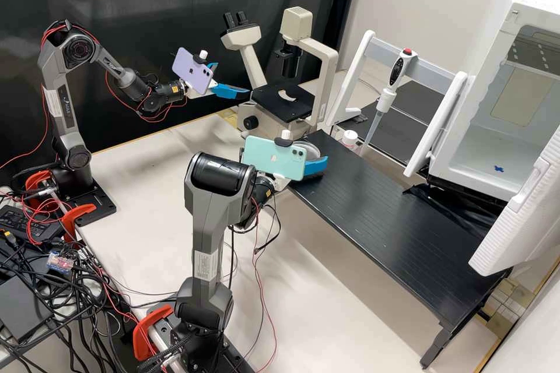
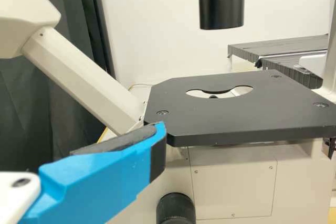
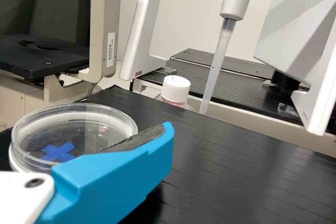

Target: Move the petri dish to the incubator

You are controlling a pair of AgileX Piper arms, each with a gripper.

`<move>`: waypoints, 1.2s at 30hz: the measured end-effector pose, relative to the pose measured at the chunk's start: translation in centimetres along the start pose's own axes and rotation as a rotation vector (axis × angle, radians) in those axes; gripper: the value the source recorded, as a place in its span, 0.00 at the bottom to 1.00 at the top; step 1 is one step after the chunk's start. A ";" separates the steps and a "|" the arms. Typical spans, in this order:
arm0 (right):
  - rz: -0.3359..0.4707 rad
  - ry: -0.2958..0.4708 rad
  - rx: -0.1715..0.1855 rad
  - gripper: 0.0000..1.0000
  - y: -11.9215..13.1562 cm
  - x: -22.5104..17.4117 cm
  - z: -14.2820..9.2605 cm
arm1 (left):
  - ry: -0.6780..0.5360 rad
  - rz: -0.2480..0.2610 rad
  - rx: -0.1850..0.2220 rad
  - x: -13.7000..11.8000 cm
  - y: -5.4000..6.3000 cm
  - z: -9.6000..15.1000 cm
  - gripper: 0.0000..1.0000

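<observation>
My right gripper point(image 1: 315, 164) is open at the shelf's near-left end, beside the petri dish point(image 1: 308, 152). In the right wrist view, the clear round dish point(image 3: 113, 113) lies over a blue cross, just behind the padded finger of my right gripper point(image 3: 113, 174); its near right side is hidden from me. My left gripper point(image 1: 224, 80) stands open and holds nothing, in front of the microscope; one finger of this left gripper point(image 2: 100, 179) shows near the black stage point(image 2: 236, 114). The incubator point(image 1: 496, 128) has its door open and a blue cross on its floor.
A black shelf point(image 1: 385, 210) runs toward the incubator. The microscope point(image 1: 324, 70) stands behind my grippers. A pipette point(image 1: 386, 99) hangs from a white stand, with a white-capped bottle point(image 1: 350, 139) nearby. The incubator's white door point(image 1: 522, 215) juts over the shelf's far end.
</observation>
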 end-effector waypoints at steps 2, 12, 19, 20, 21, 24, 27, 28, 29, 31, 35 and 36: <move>-0.001 -0.005 0.010 1.00 0.0 0.1 0.3 | 0.000 0.000 0.000 0.0 0.0 0.0 1.00; -0.023 -0.026 0.081 0.00 -0.4 0.8 0.8 | 0.000 0.000 0.000 0.0 0.0 0.0 1.00; -0.036 -0.016 0.090 0.00 -0.4 1.1 1.0 | 0.000 0.000 0.000 0.0 0.0 0.0 1.00; -0.040 -0.012 0.087 0.00 -0.5 1.1 1.0 | 0.000 0.000 0.000 0.0 0.0 0.0 1.00; -0.040 -0.012 0.087 0.00 -0.5 1.1 1.0 | 0.000 0.000 0.000 0.0 0.0 0.0 1.00; -0.043 -0.008 0.090 0.00 -0.5 1.1 1.0 | 0.000 0.000 0.000 0.0 0.0 0.0 1.00; -0.049 -0.007 0.085 0.00 -0.5 1.1 1.0 | 0.000 0.000 0.000 0.0 0.0 0.0 1.00; -0.050 -0.007 0.083 0.00 -0.4 1.1 1.1 | 0.000 0.000 0.000 0.0 0.0 0.0 1.00; -0.051 -0.006 0.085 0.00 -0.4 1.1 1.1 | 0.000 0.000 0.000 0.0 0.0 0.0 1.00; -0.052 -0.003 0.086 0.00 -0.4 1.2 1.1 | 0.000 0.000 0.000 0.0 0.0 0.0 1.00; -0.064 -0.003 0.094 0.00 -0.3 1.1 1.2 | 0.000 0.000 0.000 0.0 0.0 0.0 1.00; -0.064 0.000 0.095 0.00 -0.3 1.1 1.1 | 0.000 0.000 0.000 0.0 0.0 0.0 1.00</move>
